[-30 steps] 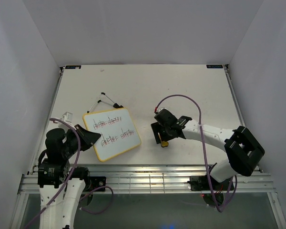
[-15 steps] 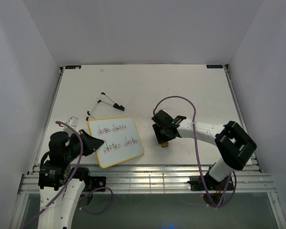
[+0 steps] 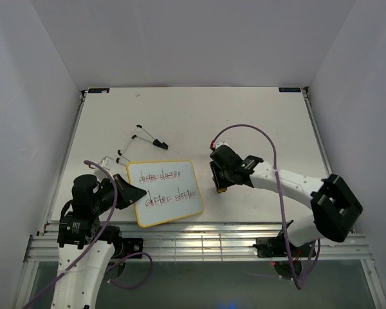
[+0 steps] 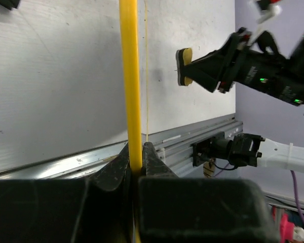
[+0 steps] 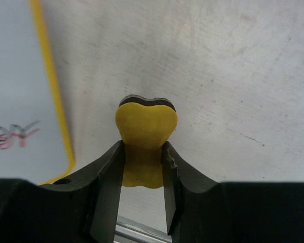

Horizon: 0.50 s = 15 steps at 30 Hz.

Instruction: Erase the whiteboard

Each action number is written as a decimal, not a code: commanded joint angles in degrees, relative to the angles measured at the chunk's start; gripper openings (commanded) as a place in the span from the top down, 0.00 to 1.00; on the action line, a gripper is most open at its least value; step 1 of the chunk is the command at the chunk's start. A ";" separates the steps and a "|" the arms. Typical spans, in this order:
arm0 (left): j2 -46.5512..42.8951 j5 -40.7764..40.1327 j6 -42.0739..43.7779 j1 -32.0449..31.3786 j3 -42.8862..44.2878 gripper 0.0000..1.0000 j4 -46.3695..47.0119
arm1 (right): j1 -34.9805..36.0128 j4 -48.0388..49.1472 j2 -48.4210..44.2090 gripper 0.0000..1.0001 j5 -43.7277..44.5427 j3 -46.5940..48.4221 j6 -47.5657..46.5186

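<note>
Since a second ago the whiteboard [image 3: 167, 192] has been drawn toward the right gripper [image 3: 222, 185], whose jaws have been closed. A white table [image 3: 244, 116] is enclosed by plain white walls [image 3: 199, 38]. The yellow eraser [image 5: 146, 121] is pinched at its waist, seemingly just off the table. The whiteboard's frame is clamped in the left gripper [image 4: 136, 164], its far edge near the right one.

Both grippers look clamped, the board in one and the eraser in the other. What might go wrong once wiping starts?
1. The left gripper pinches only the thin yellow frame of the white rectangular whiteboard; wiping pressure may pivot or slip it.
2. The right gripper holds the small yellow bone-shaped eraser by its narrow waist, so it might twist loose.
</note>
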 commanded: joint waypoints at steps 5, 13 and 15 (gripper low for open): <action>5.18 14.32 -6.17 -0.39 -8.28 1.00 21.52 | 0.29 9.02 -16.25 0.74 -16.10 -1.77 -5.24; 15.29 20.93 -9.00 -0.74 -13.30 1.00 34.14 | 6.97 12.12 -13.29 0.78 -19.22 6.99 -10.51; 16.44 20.76 -8.39 -1.01 -13.04 1.00 34.84 | 8.98 11.50 -9.17 0.78 -18.51 11.38 -12.36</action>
